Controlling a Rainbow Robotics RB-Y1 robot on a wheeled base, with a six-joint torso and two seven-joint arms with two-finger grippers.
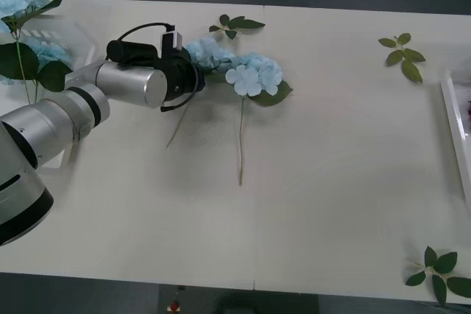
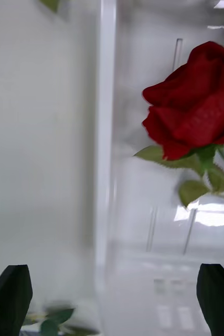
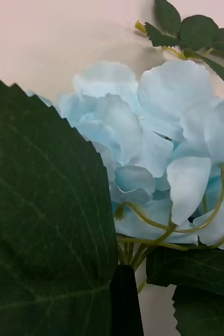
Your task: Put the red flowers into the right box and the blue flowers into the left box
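Note:
Two blue flowers [image 1: 250, 75] lie side by side on the table left of centre, their stems pointing toward me. My left gripper [image 1: 193, 75] reaches into the left one. In the left wrist view its pale petals [image 3: 143, 136] are very close, and one black finger [image 3: 126, 299] stands at the middle, right under the gathered stems, so the gripper [image 3: 119, 268] looks shut on them. The left box [image 1: 66, 34] at the far left holds more blue flowers [image 1: 22, 1]. My right gripper [image 2: 117, 268] hangs open over the right box [image 2: 105, 131], where a red flower [image 2: 195, 115] lies.
Loose green leaf sprigs lie at the back centre [image 1: 237, 25], the back right [image 1: 402, 55] and the front right corner [image 1: 441, 273]. The right box's white rim [image 1: 455, 119] runs along the table's right edge. A broad green leaf [image 3: 43, 220] hides one side of my left gripper.

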